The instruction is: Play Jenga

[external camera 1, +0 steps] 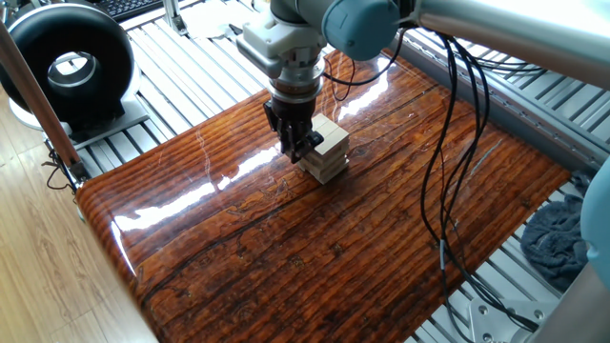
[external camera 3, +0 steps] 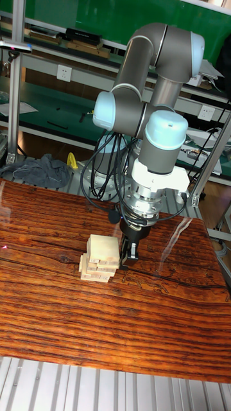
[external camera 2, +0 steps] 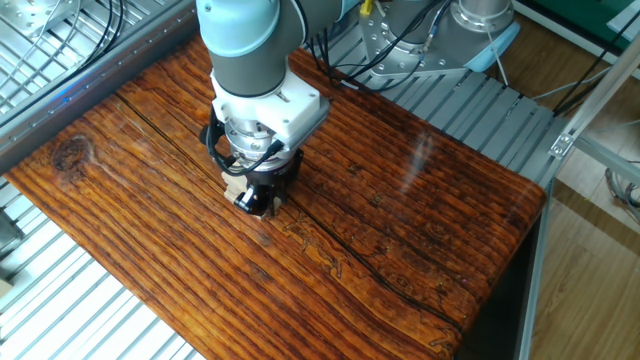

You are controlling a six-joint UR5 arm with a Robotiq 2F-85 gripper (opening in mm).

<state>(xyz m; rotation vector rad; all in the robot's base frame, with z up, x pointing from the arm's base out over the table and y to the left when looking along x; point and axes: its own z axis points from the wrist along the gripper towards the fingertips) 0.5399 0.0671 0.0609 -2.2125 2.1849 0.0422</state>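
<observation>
Small tower of pale rectangular wooden blocks [external camera 3: 100, 258], crossed layers, stands mid-way on the glossy brown wood-grain tabletop [external camera 1: 315, 248]. Black two-finger claw [external camera 3: 130, 255] sits right beside the tower's side at middle-layer height, pointing down; tower lies sideways from it. Claw opening, contact or grip: cannot tell. Likely lining up on one block.

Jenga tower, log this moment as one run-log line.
stage: block extraction | claw: low beside Jenga tower, fingers against its side | grip: cannot tell | tower: standing, blocks uneven | table: no loose block seen
</observation>
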